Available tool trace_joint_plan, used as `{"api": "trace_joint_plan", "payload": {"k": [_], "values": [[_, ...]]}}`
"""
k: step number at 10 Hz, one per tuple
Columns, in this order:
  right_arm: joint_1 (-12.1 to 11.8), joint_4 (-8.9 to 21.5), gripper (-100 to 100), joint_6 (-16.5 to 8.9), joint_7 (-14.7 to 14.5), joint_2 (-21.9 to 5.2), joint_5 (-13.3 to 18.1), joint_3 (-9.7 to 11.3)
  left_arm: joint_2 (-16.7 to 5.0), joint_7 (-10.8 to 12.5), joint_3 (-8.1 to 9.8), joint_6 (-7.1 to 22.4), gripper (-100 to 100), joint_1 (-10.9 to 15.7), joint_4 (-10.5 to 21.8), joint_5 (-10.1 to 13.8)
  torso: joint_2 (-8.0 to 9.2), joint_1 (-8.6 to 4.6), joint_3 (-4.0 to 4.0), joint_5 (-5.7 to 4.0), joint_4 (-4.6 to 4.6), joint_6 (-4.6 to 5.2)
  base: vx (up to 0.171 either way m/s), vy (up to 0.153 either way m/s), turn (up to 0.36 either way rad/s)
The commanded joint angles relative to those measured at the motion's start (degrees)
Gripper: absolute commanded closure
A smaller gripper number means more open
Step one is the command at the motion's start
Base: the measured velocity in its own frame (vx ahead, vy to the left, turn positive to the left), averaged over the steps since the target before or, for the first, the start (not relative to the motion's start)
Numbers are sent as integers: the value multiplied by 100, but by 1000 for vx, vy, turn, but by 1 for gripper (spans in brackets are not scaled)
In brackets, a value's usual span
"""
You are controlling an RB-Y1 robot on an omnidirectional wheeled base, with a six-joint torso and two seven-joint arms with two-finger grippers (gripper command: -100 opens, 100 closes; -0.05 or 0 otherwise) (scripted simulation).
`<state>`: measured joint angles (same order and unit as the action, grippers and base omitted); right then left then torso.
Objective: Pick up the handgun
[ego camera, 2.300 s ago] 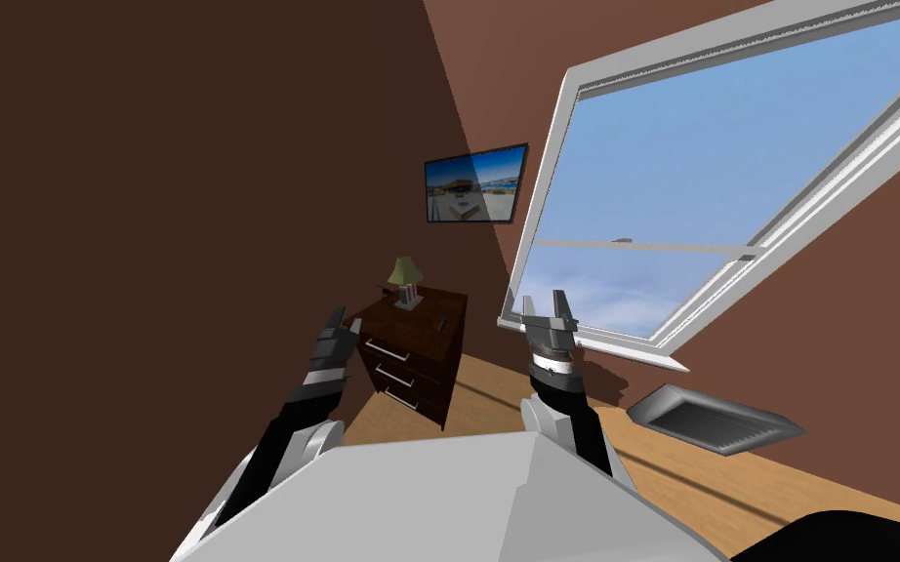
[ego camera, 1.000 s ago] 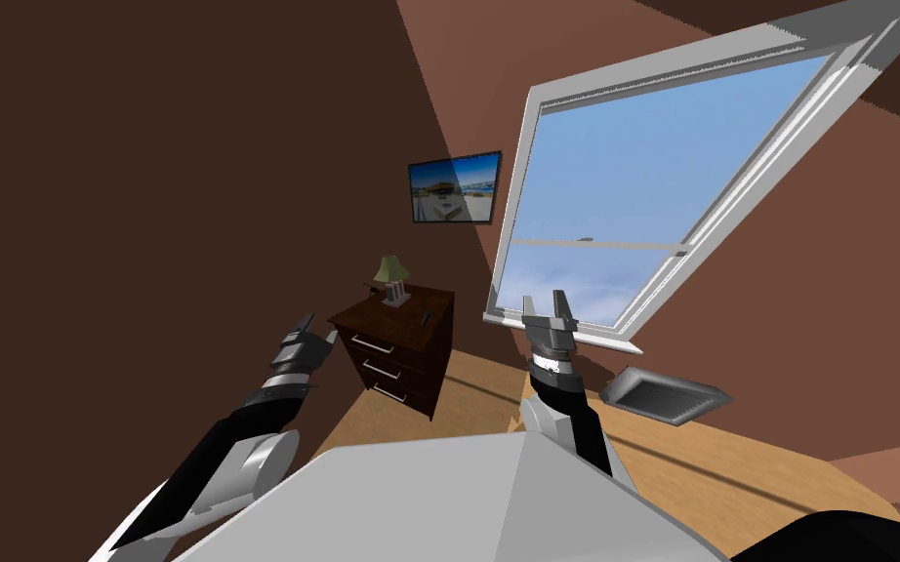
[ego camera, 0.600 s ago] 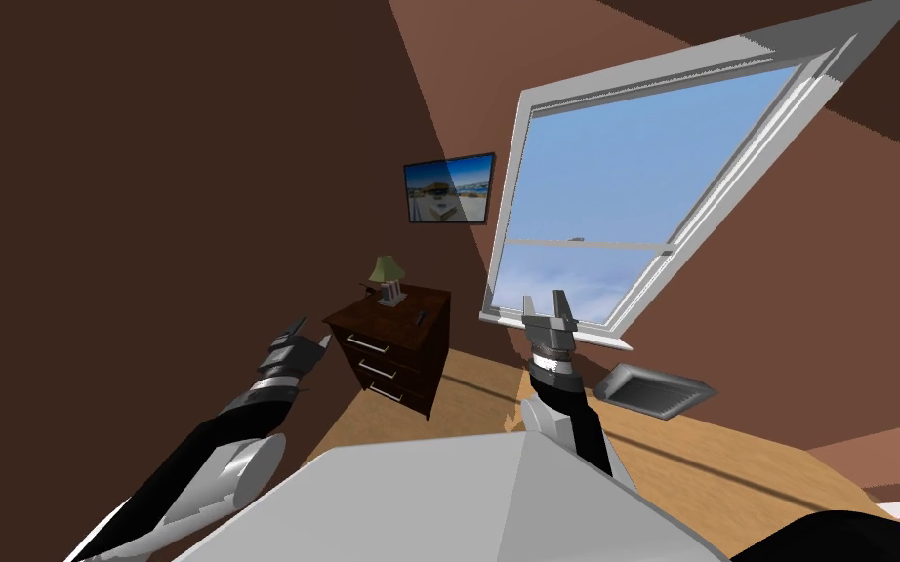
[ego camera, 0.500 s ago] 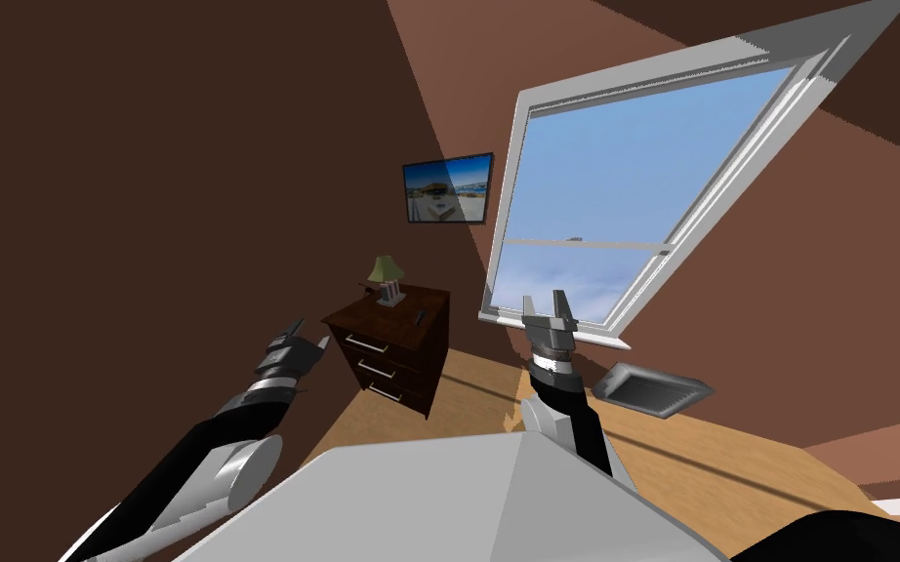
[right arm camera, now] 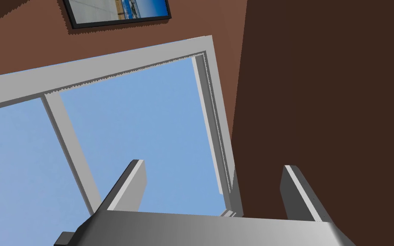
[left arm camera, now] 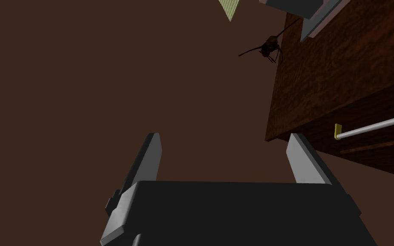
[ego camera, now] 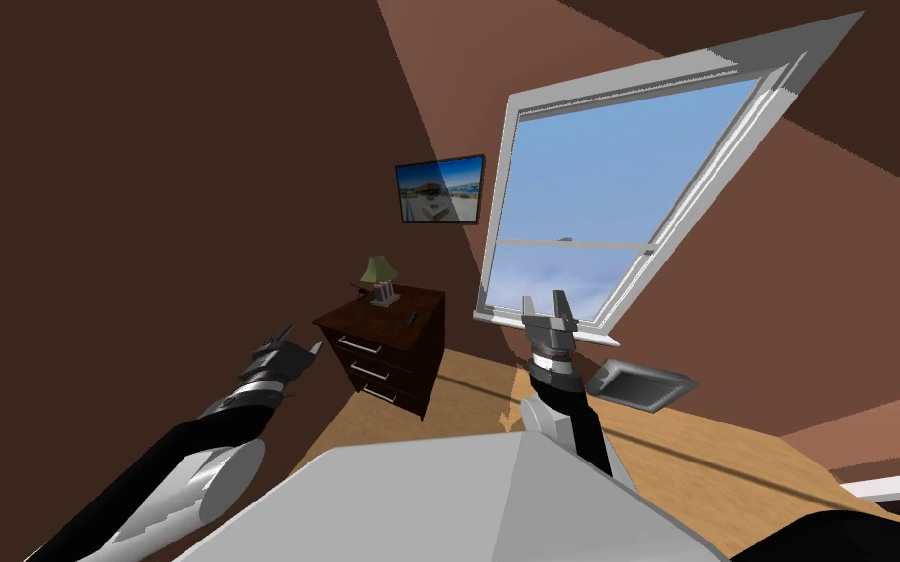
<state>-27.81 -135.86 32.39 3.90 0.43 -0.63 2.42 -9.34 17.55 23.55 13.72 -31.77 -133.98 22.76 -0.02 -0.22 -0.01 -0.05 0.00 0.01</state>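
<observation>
A dark wooden nightstand with drawers stands in the room's corner by the wall. On its top lies a small dark object, too small to tell whether it is the handgun. My left gripper is open and hovers left of the nightstand, short of its front. In the left wrist view the open left gripper points past the nightstand's side at the brown wall. A thin dark spindly thing sits at the top's edge. My right gripper is raised and open, facing the window.
A green-shaded lamp stands on the nightstand's back. A framed picture hangs above it, beside a large window. A grey open-topped bin stands under the window. Wooden floor runs between me and the nightstand.
My view has swung, so the nightstand and window sit further left. My left arm has dropped and reached out to the left. The right arm holds its pose.
</observation>
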Motion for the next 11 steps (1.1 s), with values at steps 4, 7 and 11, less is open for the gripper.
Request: {"api": "trace_joint_plan", "payload": {"k": [4,7,11], "values": [[0,0,0,0,0,0,0,0,-59,507,416,772,-100,-45,-72,426,-2,4,-2,0,-1,-1,17,-56,-35],[0,0,0,0,0,0,0,0,-66,696,552,1249,-100,-54,-95,586,-12,3,-7,0,-3,0,38,-53,-30],[-1,0,0,0,0,0,0,0,-85,1072,788,1831,-100,-66,-127,908,-12,12,-7,2,-3,-1,40,-36,-32]]}}
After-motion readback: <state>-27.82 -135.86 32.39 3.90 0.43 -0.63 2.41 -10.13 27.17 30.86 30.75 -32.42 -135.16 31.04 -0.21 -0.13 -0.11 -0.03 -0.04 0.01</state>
